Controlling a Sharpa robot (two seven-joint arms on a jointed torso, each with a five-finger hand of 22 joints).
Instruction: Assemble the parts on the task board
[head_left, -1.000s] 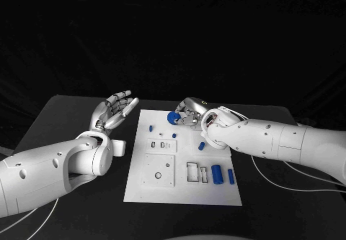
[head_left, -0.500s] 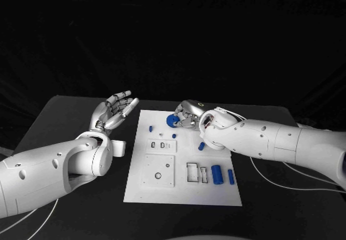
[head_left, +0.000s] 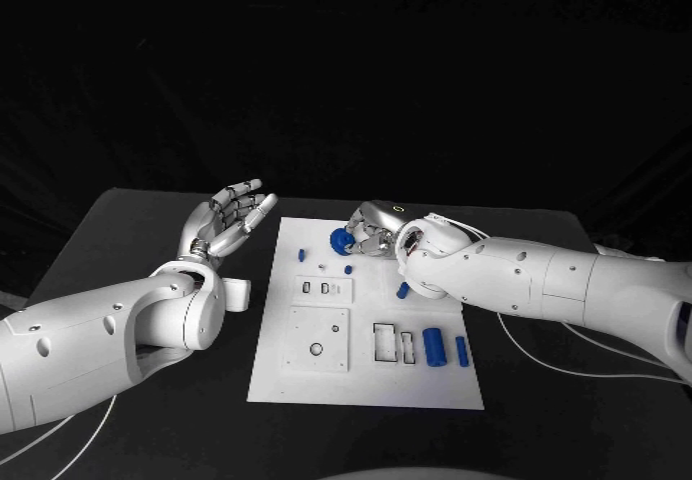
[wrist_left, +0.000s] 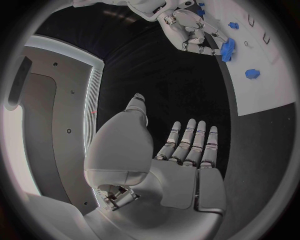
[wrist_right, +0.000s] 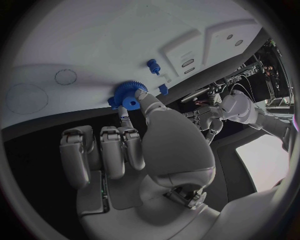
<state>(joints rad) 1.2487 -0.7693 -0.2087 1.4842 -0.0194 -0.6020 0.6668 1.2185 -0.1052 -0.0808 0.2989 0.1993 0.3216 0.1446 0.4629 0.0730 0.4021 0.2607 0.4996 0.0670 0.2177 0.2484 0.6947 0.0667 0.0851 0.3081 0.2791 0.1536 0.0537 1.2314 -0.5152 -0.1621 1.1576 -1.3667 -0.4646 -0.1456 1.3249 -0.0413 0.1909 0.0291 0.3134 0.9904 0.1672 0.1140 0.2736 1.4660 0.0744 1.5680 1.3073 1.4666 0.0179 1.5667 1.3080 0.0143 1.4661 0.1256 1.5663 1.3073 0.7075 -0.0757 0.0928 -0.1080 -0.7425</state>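
While the right hand (head_left: 378, 230) sat at the upper middle of the head view, over the far edge of the board (head_left: 364, 385), it grasped a blue gear (head_left: 343, 239) between its thumb and a finger. In the right wrist view the gear (wrist_right: 127, 96) lay at the fingertips (wrist_right: 142, 97), right at the board's (wrist_right: 112, 45) edge, with the other fingers curled below it; whether the gear touched the board I could not tell. A small blue peg (wrist_right: 152, 65) stood on the board near the gear, and another blue piece (wrist_right: 162, 88) lay just beside the thumb.

The left hand (head_left: 228, 222) was released, its fingers spread and raised, at the left of the board in the head view and apart from it, above the black bench (head_left: 130, 230). The left wrist view showed that hand (wrist_left: 181, 160) with its fingers (wrist_left: 189, 140) straight and side by side, holding nothing, and the right hand (wrist_left: 187, 27) with the gear (wrist_left: 226, 49) near the circle's top.

On the board in the head view, small blue parts lay below the gear: one (head_left: 303, 256) at the upper left and one (head_left: 349, 269) near the middle. Another (head_left: 404, 291) lay close under the right arm. Toward the lower right, a blue cylinder (head_left: 434, 347) stood next to a slimmer blue rod (head_left: 462, 351), just right of a rectangular slot (head_left: 385, 343).
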